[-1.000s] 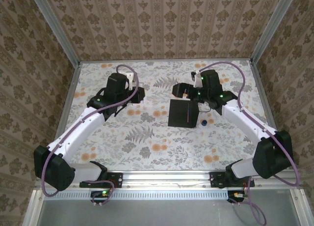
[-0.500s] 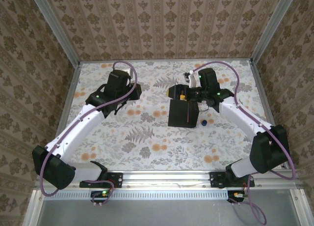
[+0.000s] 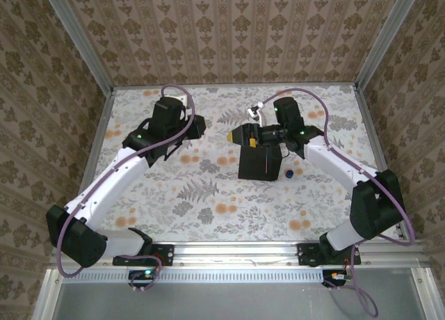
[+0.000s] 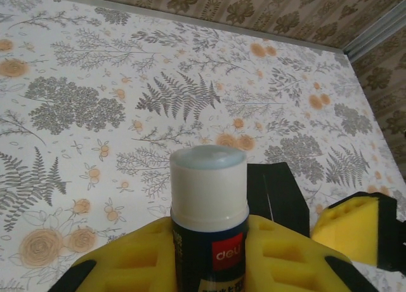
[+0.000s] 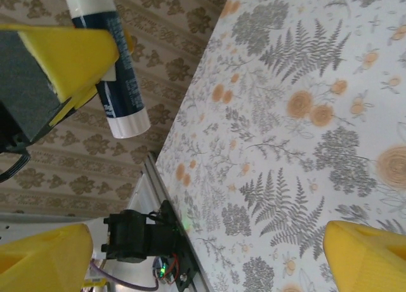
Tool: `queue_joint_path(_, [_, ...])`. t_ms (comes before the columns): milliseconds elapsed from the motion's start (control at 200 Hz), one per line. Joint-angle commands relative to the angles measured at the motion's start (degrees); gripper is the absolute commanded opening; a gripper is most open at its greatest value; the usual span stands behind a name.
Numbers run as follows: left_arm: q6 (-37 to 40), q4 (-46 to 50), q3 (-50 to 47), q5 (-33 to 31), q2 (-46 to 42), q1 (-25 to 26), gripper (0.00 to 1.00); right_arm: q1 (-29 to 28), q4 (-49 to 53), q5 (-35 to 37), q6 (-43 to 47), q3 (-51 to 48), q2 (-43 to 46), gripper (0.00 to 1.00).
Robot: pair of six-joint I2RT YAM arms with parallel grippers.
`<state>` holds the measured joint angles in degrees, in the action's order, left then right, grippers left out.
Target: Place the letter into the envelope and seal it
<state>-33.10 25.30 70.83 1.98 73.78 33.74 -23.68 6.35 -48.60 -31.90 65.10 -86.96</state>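
The black envelope [image 3: 261, 160] lies flat at mid-table; in the left wrist view the envelope [image 4: 276, 197] shows behind the glue stick. The letter is hidden. My left gripper [image 3: 195, 128] hovers to the envelope's left, shut on an uncapped white-and-blue glue stick [image 4: 209, 206] that stands between its yellow pads [image 4: 288, 254]. My right gripper [image 3: 243, 136] hangs over the envelope's far edge, turned toward the left one, open with nothing between its yellow fingertips [image 5: 368, 254]. In the right wrist view the glue stick [image 5: 117, 70] and the left gripper's pad [image 5: 70, 54] show at upper left.
A small blue cap [image 3: 290, 173] lies on the floral tablecloth just right of the envelope. Patterned walls and metal posts [image 3: 97, 69] enclose the table on three sides. The arm bases [image 3: 149, 254] sit on the rail at the near edge.
The right gripper has swung left and turned sideways toward the left gripper, over the envelope's far edge. The left gripper, still holding the glue stick, has risen slightly.
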Motion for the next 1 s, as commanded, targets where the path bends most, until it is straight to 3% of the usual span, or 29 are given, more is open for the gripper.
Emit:
queue_joint_path(0, [-3.04, -2.43, 1.47, 2.72, 0.40, 0.32, 0.00, -1.21, -3.34, -2.20, -1.23, 2.72, -1.22, 0.93])
queue_joint_path(230, [-8.60, -6.39, 0.21, 6.31, 0.67, 0.95, 0.00, -3.71, -3.10, 2.98, -1.23, 5.49, -2.40, 0.90])
queue_joint_path(465, [-11.63, -10.67, -1.42, 8.65, 0.88, 1.51, 0.00, -4.88, -3.89, 3.77, -1.66, 7.27, -3.68, 0.84])
queue_joint_path(995, [-13.15, -12.65, -2.02, 10.55, 1.37, 1.51, 0.00, -6.14, -7.23, 1.22, -3.88, 9.25, -5.77, 0.57])
